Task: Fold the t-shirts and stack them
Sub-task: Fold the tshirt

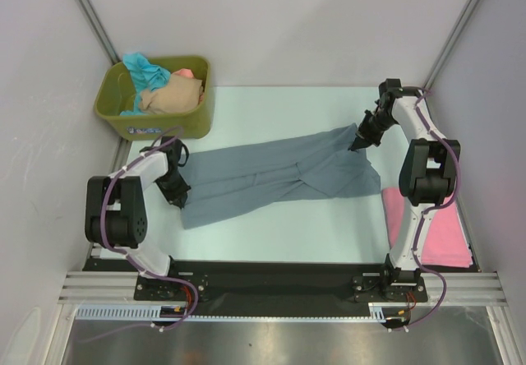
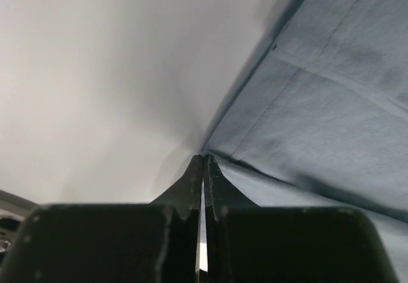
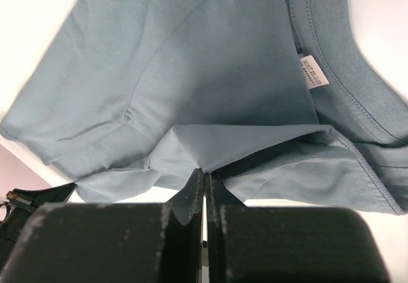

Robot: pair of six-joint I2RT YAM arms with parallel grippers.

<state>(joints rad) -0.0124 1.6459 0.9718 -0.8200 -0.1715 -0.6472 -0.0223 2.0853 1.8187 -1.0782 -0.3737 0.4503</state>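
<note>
Where the grey shirt (image 1: 279, 176) spans the middle of the worktop (image 1: 279, 237), the left pincer (image 2: 203, 162) is closed on its left end and the right pincer (image 3: 204, 173) is closed on a fold beside the collar. The print on the label (image 3: 313, 72) is too small to read. A pink shirt (image 1: 448, 233) lies at the near right corner.

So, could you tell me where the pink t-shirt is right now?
Top view: the pink t-shirt lies flat at the table's near right corner, beside the right arm, right of the grey-blue t-shirt.
</note>
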